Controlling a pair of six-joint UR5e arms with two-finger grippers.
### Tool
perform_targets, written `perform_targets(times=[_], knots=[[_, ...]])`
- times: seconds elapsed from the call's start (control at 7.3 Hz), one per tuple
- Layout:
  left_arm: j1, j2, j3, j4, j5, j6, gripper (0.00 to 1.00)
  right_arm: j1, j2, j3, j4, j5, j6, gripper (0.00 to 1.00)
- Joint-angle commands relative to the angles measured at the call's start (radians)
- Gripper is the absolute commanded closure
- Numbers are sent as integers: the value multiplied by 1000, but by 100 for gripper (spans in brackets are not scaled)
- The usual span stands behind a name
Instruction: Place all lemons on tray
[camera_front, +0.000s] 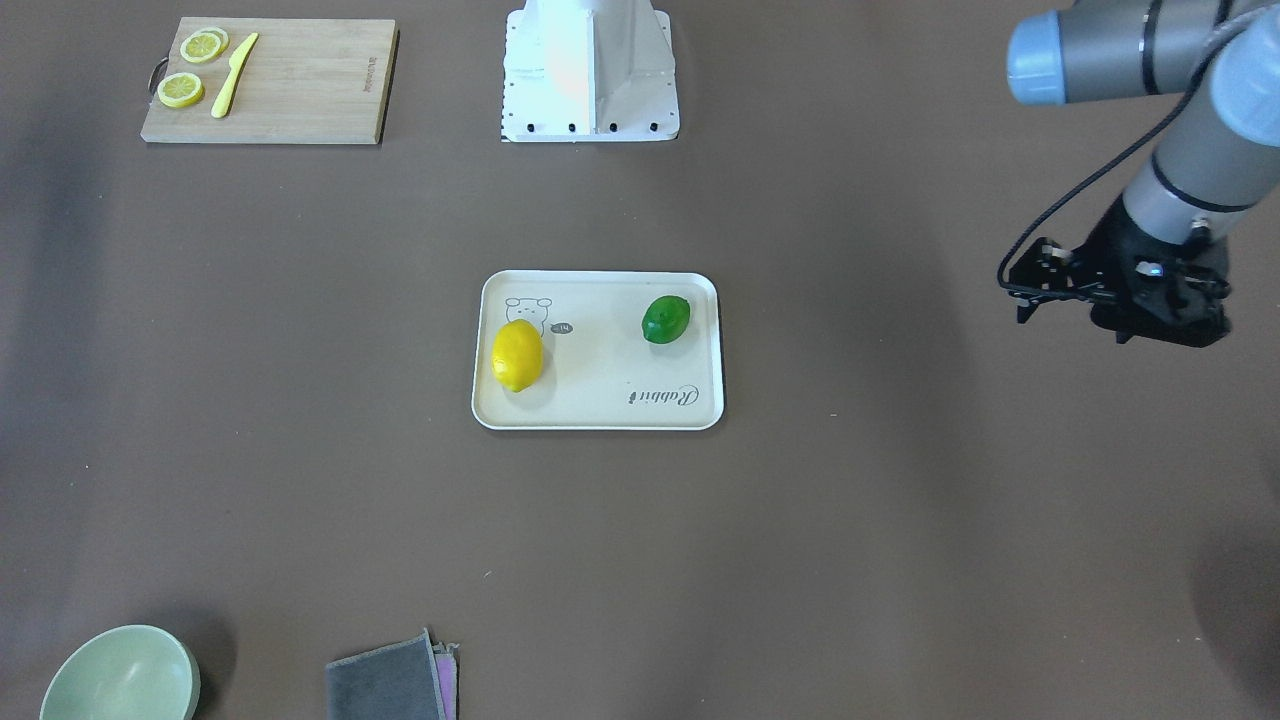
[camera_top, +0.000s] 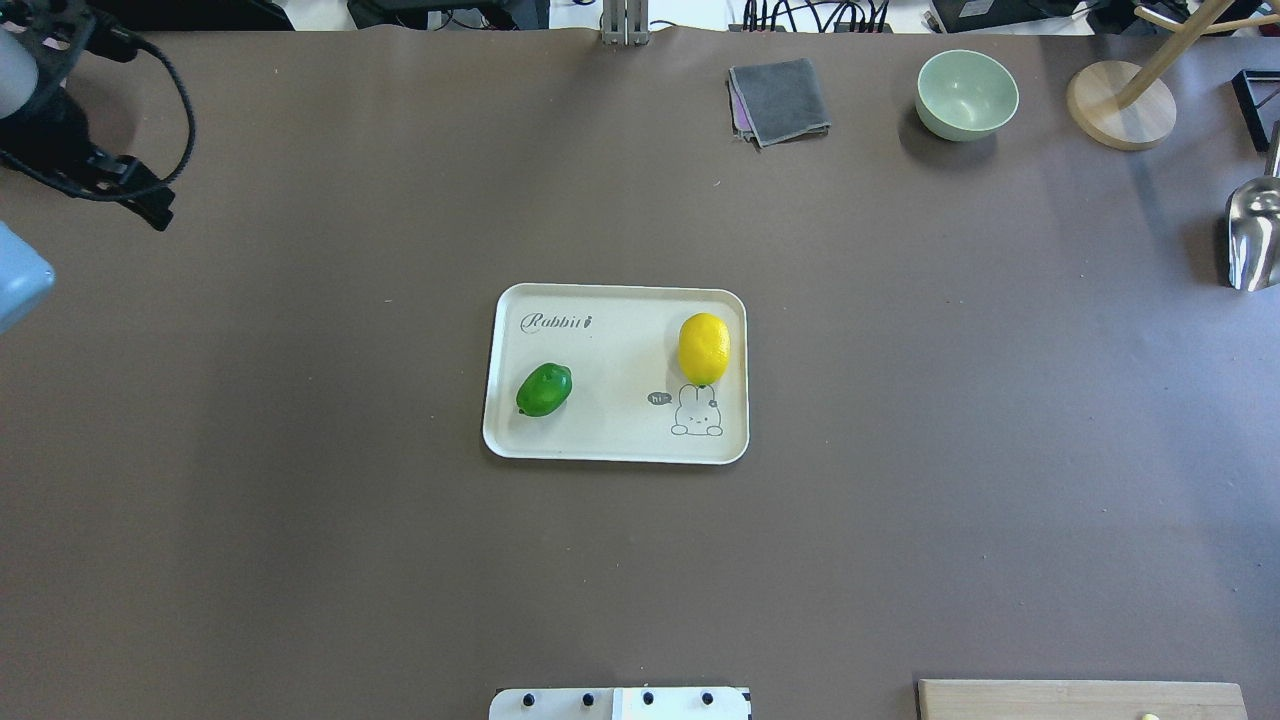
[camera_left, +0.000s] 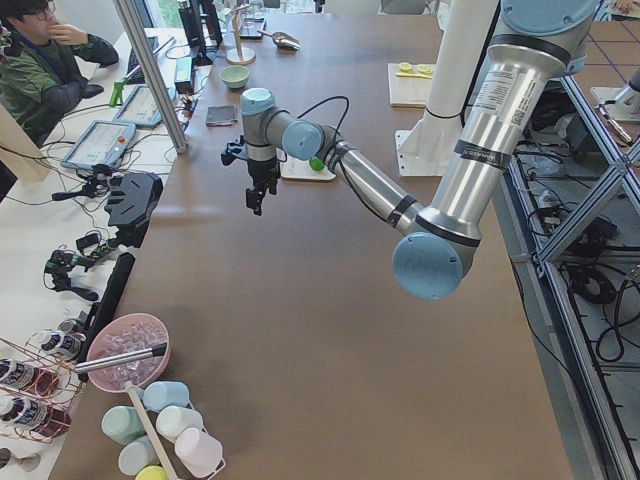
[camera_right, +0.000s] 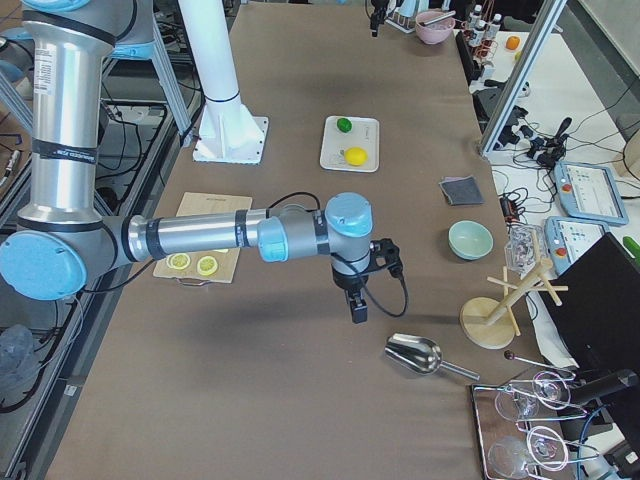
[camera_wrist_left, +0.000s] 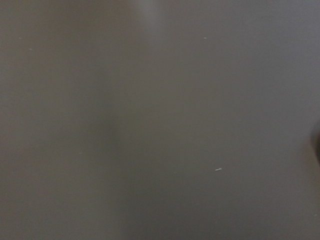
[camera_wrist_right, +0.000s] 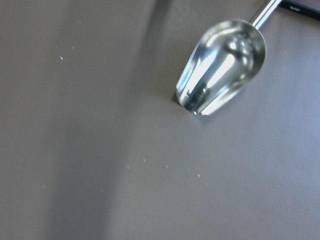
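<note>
The cream tray (camera_front: 600, 410) lies mid-table, also in the overhead view (camera_top: 610, 445). The yellow lemon (camera_front: 517, 355) (camera_top: 704, 348) lies on it beside the rabbit drawing. The green lemon (camera_front: 666, 319) (camera_top: 544, 389) lies on the tray's other side. My left gripper (camera_front: 1150, 300) (camera_top: 95, 170) hangs far from the tray, over bare table; it is open. My right gripper (camera_right: 358, 312) shows only in the exterior right view, above the table near a metal scoop; I cannot tell its state.
A bamboo cutting board (camera_front: 300, 85) with lemon slices (camera_front: 190, 70) and a yellow knife (camera_front: 233, 75) sits near the robot base (camera_front: 590, 70). A green bowl (camera_top: 966, 93), a grey cloth (camera_top: 780, 100), a wooden stand (camera_top: 1120, 105) and the metal scoop (camera_wrist_right: 222, 65) lie at the far side.
</note>
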Motion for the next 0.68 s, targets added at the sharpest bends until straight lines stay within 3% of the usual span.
perform_targets(times=[0.0, 0.14, 0.27, 0.41, 0.55], knots=[[-153, 120, 80, -40, -21, 116, 2, 50, -65, -38, 6, 9, -64, 0], [-288, 117, 126, -22, -95, 122, 2, 53, -58, -60, 9, 9, -65, 0], [-335, 135, 176, -36, -263, 178, 2, 53, -53, -59, 9, 13, -65, 0], [-362, 184, 204, -31, -271, 332, 2, 53, -54, -59, 9, 35, -65, 0], [-370, 226, 205, -25, -271, 346, 2, 53, -60, -59, 9, 49, -67, 0]])
